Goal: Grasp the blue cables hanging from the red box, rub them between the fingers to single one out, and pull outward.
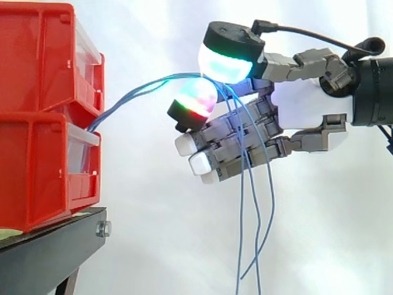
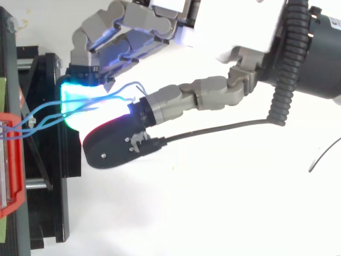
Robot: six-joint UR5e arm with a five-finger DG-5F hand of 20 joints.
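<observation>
Side view: two red bins are stacked at the left, the upper bin (image 1: 37, 55) sitting on the lower bin (image 1: 37, 166), and both rest on a black bench (image 1: 49, 252) in front of a white curtain (image 1: 153, 215). The blue cables (image 1: 240, 233) leave the front of the stack at the seam between the two bins, rise in a shallow arc to the right, pass through the hand (image 1: 307, 114) and then hang down in several loose strands below it. The arm enters from the right edge with the hand level, fingers pointing toward the bins. The hand is closed on the cables: they are pinched between an upper pad (image 1: 224, 64) glowing green and white and a lower pad (image 1: 198, 98) glowing red and green. The other fingers (image 1: 187, 144) are curled under the pinch, their white tips pointing left, and the hanging strands cross in front of them. The hand is apart from the bins, with the arc of cable spanning the gap. Top view: the cables (image 2: 33, 121) run from the red bin (image 2: 13, 176) at the left edge, over the bench (image 2: 48, 160), to the glowing pads, where they bunch together at the pinch.
</observation>
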